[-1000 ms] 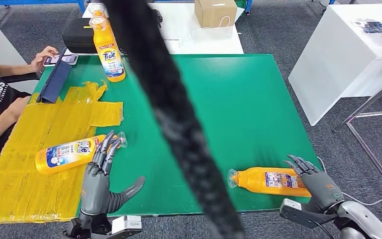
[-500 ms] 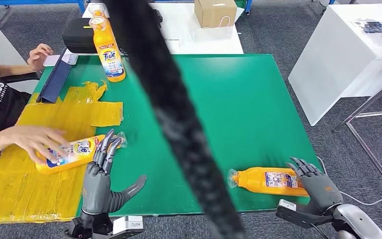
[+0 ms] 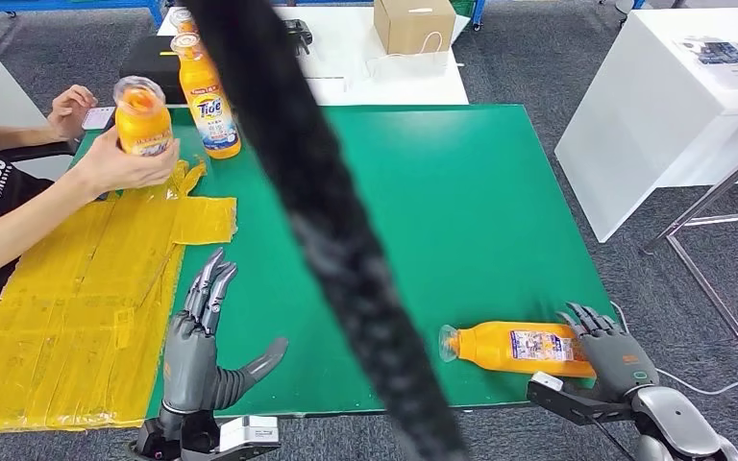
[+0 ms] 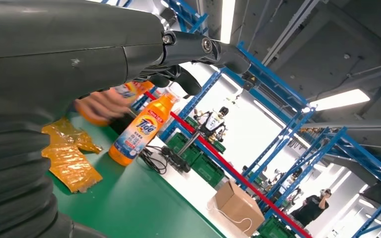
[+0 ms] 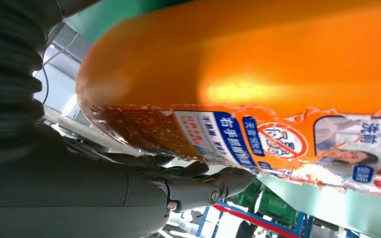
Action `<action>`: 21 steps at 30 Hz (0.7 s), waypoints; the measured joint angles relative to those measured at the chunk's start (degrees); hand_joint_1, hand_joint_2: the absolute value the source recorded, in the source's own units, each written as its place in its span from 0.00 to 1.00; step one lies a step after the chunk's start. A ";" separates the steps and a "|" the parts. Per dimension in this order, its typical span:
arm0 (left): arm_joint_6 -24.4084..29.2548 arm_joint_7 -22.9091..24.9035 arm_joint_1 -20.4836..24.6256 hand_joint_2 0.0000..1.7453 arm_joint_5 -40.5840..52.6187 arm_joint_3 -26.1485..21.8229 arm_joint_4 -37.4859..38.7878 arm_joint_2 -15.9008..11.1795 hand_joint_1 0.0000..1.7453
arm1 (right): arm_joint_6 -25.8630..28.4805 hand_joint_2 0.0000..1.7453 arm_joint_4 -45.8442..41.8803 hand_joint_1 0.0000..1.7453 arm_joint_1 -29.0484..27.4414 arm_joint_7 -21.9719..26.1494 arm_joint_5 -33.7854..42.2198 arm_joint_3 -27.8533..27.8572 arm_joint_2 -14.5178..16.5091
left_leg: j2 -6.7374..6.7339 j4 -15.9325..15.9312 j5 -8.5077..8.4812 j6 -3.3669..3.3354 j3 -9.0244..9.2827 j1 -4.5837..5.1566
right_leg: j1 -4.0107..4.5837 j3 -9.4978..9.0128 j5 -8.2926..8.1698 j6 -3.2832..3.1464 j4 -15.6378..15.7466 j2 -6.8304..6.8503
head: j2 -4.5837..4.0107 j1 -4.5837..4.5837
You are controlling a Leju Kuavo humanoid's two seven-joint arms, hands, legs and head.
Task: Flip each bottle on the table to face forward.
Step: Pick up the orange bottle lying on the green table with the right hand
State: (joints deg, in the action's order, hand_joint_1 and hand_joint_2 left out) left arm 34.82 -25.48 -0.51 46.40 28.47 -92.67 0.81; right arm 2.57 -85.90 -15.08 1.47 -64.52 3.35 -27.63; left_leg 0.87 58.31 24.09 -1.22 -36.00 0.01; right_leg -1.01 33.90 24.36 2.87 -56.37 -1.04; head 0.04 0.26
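Left hand: we see our left hand (image 3: 192, 351) at the desk's (image 3: 461, 192) near edge, by the yellow sheet (image 3: 67, 307); fingers apart and straight, thumb out, holding nothing.
Right hand: our right hand (image 3: 613, 355) sits at the near right corner, fingers (image 3: 584, 319) spread over the base end of the lying bottle (image 3: 519, 348); from the wrist view the bottle (image 5: 258, 64) lies right against the hand, but we cannot tell whether the fingers are clamped on it.
Lying bottle: on its side along the near edge, cap toward the middle, label up.
Upright bottle: the Tide bottle (image 3: 207, 96) stands at the far left corner.
Lifted bottle: a person's hand (image 3: 120, 165) holds a third bottle (image 3: 142, 117) above the far left side, just beside the upright one.
Cable: a blurred black cable (image 3: 327, 230) crosses our head view.
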 joint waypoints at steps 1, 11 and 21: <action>-0.07 0.05 0.03 1.00 -0.05 0.03 0.00 0.04 0.00 | 0.13 1.00 0.44 0.51 0.46 -0.25 -0.37 -0.35 0.00 | -0.01 0.00 0.00 0.00 0.02 0.00 | 0.00 -0.01 0.00 0.00 0.00 -0.01 | 0.00 0.00; -3.60 1.14 -0.27 1.00 -0.81 0.06 -0.52 0.39 0.00 | 13.11 1.00 -0.40 1.00 3.26 2.30 -1.87 -3.83 4.77 | 0.01 0.00 -0.07 -0.04 0.02 0.01 | 0.01 -0.09 -0.08 0.05 -0.05 -0.01 | 0.00 0.00; -10.14 0.86 -0.43 1.00 -5.83 0.03 -0.94 1.62 0.00 | 28.47 1.00 -10.67 1.00 7.39 9.04 10.25 -5.22 20.12 | 0.11 -0.01 -0.07 0.00 -0.02 -0.09 | 0.05 -0.05 0.01 0.02 -0.07 0.02 | 0.00 0.00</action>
State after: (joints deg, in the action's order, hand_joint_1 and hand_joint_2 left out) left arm 24.68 -24.62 -0.94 40.57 28.50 -93.61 2.44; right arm 31.04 -96.57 -7.70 10.51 -54.27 -1.87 -7.51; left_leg 0.98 58.31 24.01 -1.22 -36.02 -0.07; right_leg -0.96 33.85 24.38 2.89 -56.44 -1.02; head 0.04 0.26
